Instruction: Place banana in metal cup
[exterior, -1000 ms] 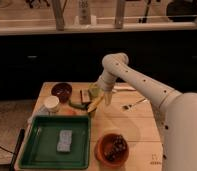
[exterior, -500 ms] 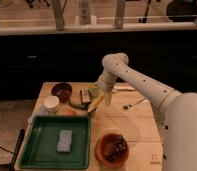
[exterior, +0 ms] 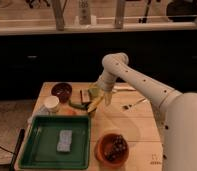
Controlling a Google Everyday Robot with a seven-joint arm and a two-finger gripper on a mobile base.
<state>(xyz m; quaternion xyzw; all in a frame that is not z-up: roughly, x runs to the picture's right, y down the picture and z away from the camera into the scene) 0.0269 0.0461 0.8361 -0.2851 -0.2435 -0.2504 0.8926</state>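
Note:
My gripper (exterior: 98, 98) hangs low over the middle of the wooden table (exterior: 137, 125). It is shut on the small yellow banana (exterior: 94, 105), which points down and left from the fingers, just above the tabletop. A small dark container (exterior: 84, 95), which may be the metal cup, stands just left of the gripper; it is partly hidden and I cannot tell for certain. A dark green vegetable (exterior: 77, 104) lies left of the banana.
A white cup (exterior: 52, 103) and a dark bowl (exterior: 61, 91) stand at the left. A green tray (exterior: 42, 145) holding a blue sponge (exterior: 65, 140) sits front left. An orange bowl (exterior: 112, 148) with dark contents sits in front. A utensil (exterior: 133, 104) lies to the right.

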